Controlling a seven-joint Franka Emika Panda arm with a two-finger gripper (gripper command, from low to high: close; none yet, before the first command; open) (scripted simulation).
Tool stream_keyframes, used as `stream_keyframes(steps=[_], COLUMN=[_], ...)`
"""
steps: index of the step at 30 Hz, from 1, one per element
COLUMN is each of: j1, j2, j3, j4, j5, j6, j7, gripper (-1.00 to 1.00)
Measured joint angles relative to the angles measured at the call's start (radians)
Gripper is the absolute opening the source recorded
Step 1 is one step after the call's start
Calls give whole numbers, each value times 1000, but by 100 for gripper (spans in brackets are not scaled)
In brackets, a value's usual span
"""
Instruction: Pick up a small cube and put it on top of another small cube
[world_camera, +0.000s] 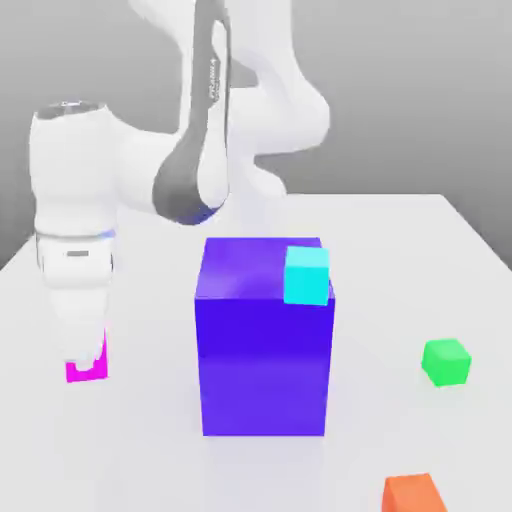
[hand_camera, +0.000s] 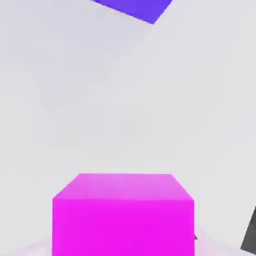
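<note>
The small cube (world_camera: 88, 368) is bright magenta-pink and lies low over the white table (world_camera: 130, 450) at the exterior view's left. My gripper (world_camera: 88, 360) points straight down onto it, fingers shut against its sides. In the hand view the same small cube (hand_camera: 123, 215) sits close up, with a dark finger (hand_camera: 249, 232) beside it. Whether it rests on the table or hangs just above it, I cannot tell. A green cube (world_camera: 445, 361) lies on the table at the exterior view's right.
A big blue-purple block (world_camera: 264, 350) stands mid-table, right of my gripper, and its corner (hand_camera: 135, 7) appears in the hand view. A cyan cube (world_camera: 306, 275) sits at its upper right corner. An orange cube (world_camera: 413, 494) lies at the front right edge.
</note>
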Motion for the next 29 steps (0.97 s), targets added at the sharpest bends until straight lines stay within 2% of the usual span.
stream_keyframes(steps=[5,9,16,19,22,25,26,29], j1=[252,428,623,665,673,666,660,660], j2=[-8,-23,-60,-73,4,111,140,140], j3=[118,210,335,380,386,412,423,423], j4=[103,132,1,-72,-94,-91,-90,-90], j5=[43,45,-59,-112,-86,-10,16,16], j6=[-35,-68,-151,-184,-119,-20,7,7], j7=[19,37,58,64,34,-22,-41,-41], gripper=[-100,-100,-100,-100,-100,-100,100,100])
